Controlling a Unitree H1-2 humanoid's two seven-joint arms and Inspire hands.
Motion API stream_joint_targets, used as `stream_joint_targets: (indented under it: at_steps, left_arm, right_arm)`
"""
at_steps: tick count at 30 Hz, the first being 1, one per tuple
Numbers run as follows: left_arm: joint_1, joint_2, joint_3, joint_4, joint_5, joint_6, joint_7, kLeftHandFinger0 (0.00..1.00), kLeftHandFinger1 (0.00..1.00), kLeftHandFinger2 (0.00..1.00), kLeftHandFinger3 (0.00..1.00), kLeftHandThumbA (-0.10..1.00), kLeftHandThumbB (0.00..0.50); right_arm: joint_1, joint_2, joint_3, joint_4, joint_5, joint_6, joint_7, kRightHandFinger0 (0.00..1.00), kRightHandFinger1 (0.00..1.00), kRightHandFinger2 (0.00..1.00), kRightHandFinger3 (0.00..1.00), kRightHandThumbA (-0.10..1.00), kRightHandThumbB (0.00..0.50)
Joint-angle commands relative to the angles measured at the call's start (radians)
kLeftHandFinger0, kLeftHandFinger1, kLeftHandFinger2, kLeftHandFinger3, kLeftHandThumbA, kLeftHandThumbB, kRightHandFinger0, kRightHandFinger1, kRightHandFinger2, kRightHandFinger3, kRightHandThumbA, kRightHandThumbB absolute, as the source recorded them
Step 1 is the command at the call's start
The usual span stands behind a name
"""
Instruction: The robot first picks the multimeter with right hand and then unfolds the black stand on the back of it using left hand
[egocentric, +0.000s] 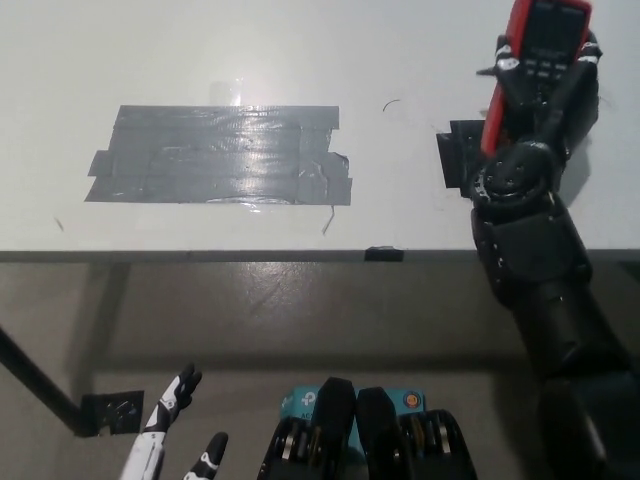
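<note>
A red and black multimeter (540, 40) is held up at the top right, above the white table (200, 50), its top edge near the picture's edge. My black right hand (545, 95) is shut on its lower body, fingers wrapped around both sides. The face with buttons points toward the camera; the back stand is hidden. My white left hand (165, 445) rests low at the bottom left, below the table's front edge, fingers apart and holding nothing.
A patch of grey tape (220, 155) covers the table's middle left. A small black tape square (458, 155) lies beside my right wrist. The table's front edge (250, 255) runs across the picture, with dark floor below it.
</note>
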Motion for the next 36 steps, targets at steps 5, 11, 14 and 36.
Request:
stream_joint_targets:
  at_steps: [5, 11, 14, 36]
  left_arm:
    - [0.049, 0.024, 0.006, -0.041, 0.006, -0.014, -0.013, 1.00, 1.00, 1.00, 1.00, 0.77, 0.000]
    - [0.099, 0.028, 0.008, -0.053, 0.009, -0.017, -0.010, 1.00, 1.00, 1.00, 1.00, 0.77, 0.008]
    - [0.101, 0.032, 0.006, -0.042, 0.001, -0.036, -0.011, 1.00, 1.00, 1.00, 1.00, 0.73, 0.000]
    - [0.007, 0.027, 0.013, -0.007, -0.004, -0.043, -0.005, 1.00, 1.00, 1.00, 1.00, 0.68, 0.004]
  right_arm:
    - [0.115, 0.175, -0.155, -0.842, 0.665, 0.038, 0.308, 0.00, 0.30, 0.71, 0.79, -0.08, 0.207]
    - [0.220, 0.255, -0.173, -1.040, 1.017, 0.163, 0.360, 0.00, 0.24, 0.65, 0.62, -0.05, 0.185]
    - [0.265, 0.275, -0.175, -1.109, 1.183, 0.213, 0.352, 0.00, 0.32, 0.68, 0.89, -0.06, 0.200]
    - [0.384, 0.261, -0.026, -1.287, 1.491, 0.271, 0.484, 0.00, 0.36, 0.83, 0.11, 0.08, 0.166]
